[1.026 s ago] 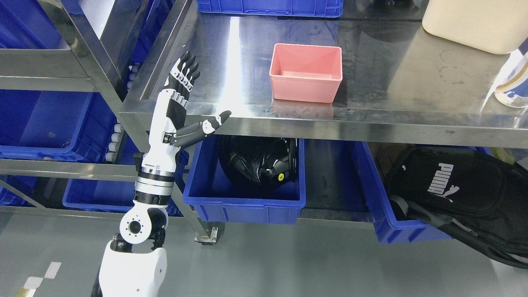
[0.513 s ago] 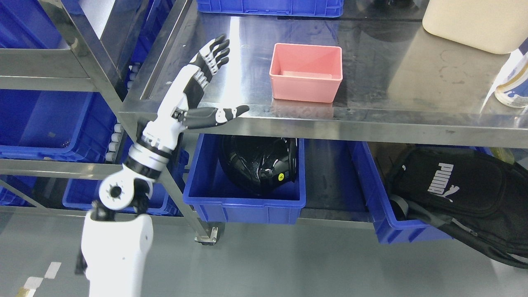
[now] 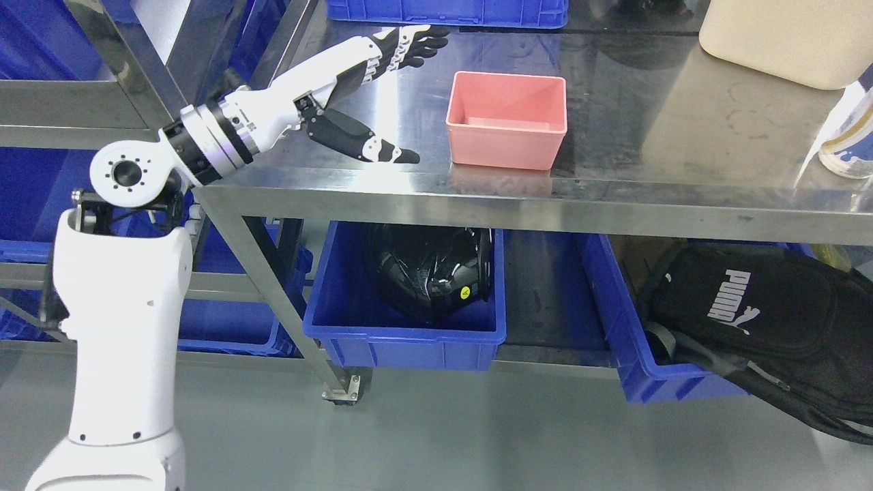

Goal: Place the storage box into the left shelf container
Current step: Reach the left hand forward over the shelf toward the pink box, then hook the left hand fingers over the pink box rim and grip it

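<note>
Left hand (image 3: 372,92) fingers (image 3: 416,46) spread wide, empty, just left of pink storage box (image 3: 507,120) on desk (image 3: 648,136); grasp and placement both remain.

A: Table top (image 3: 648,136): brushed stainless steel, glossy, faint smudges at 2 o'clock. Pink storage box (image 3: 506,129): smooth matt plastic.

B: Left hand (image 3: 354,88): glossy white and black plastic shells. Blue bin (image 3: 402,334): smooth plastic. Black bag (image 3: 771,320): matt cloth.

A steel shelf table (image 3: 614,198) stands on grey floor (image 3: 436,436), blue bins (image 3: 402,334) beneath.
</note>
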Robot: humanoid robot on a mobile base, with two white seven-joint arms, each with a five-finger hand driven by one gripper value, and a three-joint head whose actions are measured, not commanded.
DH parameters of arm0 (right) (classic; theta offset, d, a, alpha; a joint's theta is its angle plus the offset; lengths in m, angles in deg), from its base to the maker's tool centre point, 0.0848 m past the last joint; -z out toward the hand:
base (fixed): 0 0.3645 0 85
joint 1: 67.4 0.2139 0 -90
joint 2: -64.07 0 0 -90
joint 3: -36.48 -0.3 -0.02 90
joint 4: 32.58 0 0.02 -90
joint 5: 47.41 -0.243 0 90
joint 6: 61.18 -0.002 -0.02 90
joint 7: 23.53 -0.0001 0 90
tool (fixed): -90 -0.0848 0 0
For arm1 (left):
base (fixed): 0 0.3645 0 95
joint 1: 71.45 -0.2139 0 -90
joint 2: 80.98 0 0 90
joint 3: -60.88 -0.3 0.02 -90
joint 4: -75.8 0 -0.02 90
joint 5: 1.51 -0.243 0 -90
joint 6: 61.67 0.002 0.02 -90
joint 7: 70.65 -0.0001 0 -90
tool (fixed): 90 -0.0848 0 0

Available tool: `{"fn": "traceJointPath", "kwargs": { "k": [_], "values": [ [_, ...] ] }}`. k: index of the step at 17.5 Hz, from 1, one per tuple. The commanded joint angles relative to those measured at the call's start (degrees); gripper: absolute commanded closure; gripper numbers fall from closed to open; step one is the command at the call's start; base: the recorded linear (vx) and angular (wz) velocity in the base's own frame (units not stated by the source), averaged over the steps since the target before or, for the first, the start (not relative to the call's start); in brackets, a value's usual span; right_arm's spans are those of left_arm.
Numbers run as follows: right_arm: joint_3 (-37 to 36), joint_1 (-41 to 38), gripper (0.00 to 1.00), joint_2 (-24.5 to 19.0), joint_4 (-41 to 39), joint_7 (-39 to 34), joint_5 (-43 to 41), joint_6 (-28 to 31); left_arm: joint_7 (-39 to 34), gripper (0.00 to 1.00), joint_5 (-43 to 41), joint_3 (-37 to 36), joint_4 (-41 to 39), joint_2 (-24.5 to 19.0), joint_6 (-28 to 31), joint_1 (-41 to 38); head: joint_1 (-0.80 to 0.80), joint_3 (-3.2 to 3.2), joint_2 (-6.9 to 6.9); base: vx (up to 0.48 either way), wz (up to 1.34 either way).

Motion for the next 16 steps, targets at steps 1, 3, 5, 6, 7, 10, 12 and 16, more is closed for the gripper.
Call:
{"fn": "traceJointPath", "kwargs": {
  "k": [1,3,5,6,7,10,12,16],
  "values": [
    [-0.3,-0.5,0.00,1.0,-1.0,0.0,0.1,0.0,2.3,0.01,-7.5,-17.3,17.4,1.0,0.0,10.4,0.00,0.00,0.00,0.000,0.00],
    [-0.3,-0.5,0.00,1.0,-1.0,0.0,0.1,0.0,3.2,0.01,-12.5,-19.0,22.2,5.9,0.0,11.2,0.00,0.00,0.00,0.000,0.00],
    [-0.3,-0.5,0.00,1.0,-1.0,0.0,0.1,0.0,3.3,0.01,-16.7,-18.9,26.3,7.6,0.0,11.8,0.00,0.00,0.00,0.000,0.00],
    [-0.3,-0.5,0.00,1.0,-1.0,0.0,0.1,0.0,3.2,0.01,-19.3,-18.6,29.2,7.6,-0.2,12.8,0.00,0.00,0.00,0.000,0.00],
    [-0.3,-0.5,0.00,1.0,-1.0,0.0,0.1,0.0,3.1,0.01,-20.3,-18.4,30.4,7.6,-0.3,13.0,0.00,0.00,0.00,0.000,0.00],
    [-0.3,-0.5,0.00,1.0,-1.0,0.0,0.1,0.0,2.3,0.02,-21.3,-18.3,31.7,7.6,-1.2,13.5,0.00,0.00,0.00,0.000,0.00],
    [-0.3,-0.5,0.00,1.0,-1.0,0.0,0.1,0.0,-0.7,0.02,-21.3,-17.4,31.7,7.6,-2.3,16.1,0.00,0.00,0.00,0.000,0.00],
    [-0.3,-0.5,0.00,1.0,-1.0,0.0,0.1,0.0,-6.5,0.02,-20.6,-14.6,31.5,7.6,-4.3,20.3,0.00,0.00,0.00,0.000,0.00]
  ]
}}
